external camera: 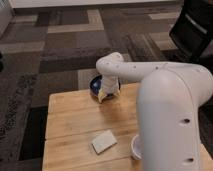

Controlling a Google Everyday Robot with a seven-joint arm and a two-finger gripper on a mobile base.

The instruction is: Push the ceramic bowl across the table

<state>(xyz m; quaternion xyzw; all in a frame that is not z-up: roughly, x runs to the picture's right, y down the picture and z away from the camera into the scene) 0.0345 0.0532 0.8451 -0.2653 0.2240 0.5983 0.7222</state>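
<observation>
1. Reaching over the far edge of the tabletop (75, 117), the end effector (103, 95) hovers near the bowl (95, 85) — it is partly open.
2. The dark-blue bowl rests at the far edge, partly hidden by the arm (165, 100).
3. A pale flat block (104, 141) lies nearer — a white cup (135, 146) beside it.

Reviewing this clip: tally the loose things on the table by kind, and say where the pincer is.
Ceramic bowl, dark blue, at the table's far edge: 1
Flat pale rectangular pad, near the front: 1
Small white cup, partly hidden by the arm: 1
Black object, now behind the arm: 1
Orange object, now behind the arm: 1
Total: at least 5
The pincer is above the table, near the bowl.
</observation>
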